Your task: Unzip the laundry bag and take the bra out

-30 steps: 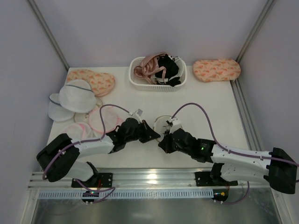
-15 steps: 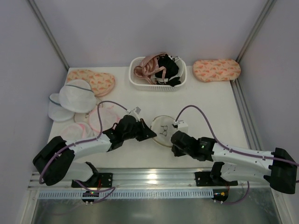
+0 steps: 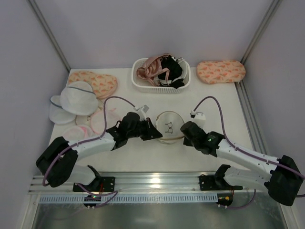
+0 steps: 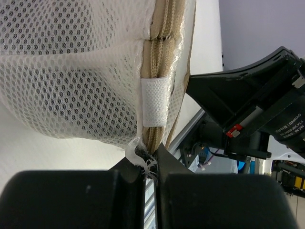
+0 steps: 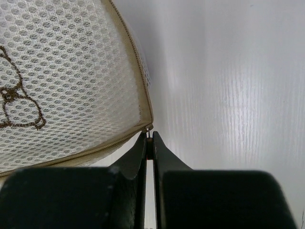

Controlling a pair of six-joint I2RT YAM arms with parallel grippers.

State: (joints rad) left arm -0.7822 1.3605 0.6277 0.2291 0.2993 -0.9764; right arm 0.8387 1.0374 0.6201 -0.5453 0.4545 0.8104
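Observation:
The laundry bag (image 3: 167, 125), a round cream mesh pouch with a tan zipper rim and a small dark glasses mark, lies at the table's middle between both arms. My left gripper (image 3: 155, 134) is at its left edge, shut on the frayed mesh corner (image 4: 143, 153) at the zipper's end. My right gripper (image 3: 185, 130) is at the bag's right edge, shut on the small metal zipper pull (image 5: 149, 135). The tan zipper (image 5: 76, 155) runs along the rim toward the left of the right wrist view. The bra is hidden.
A white basket (image 3: 143, 87) with pink and black garments stands at the back. Pink-rimmed pouches (image 3: 102, 121) and white domed bags (image 3: 78, 98) lie at the left. Orange patterned pouches (image 3: 220, 71) (image 3: 93, 82) sit at the back corners. A metal rail (image 3: 157, 181) runs along the near edge.
My right gripper has travelled from the bag's near-left rim round to its right side, still shut. The left gripper barely moved. More of the bag now shows.

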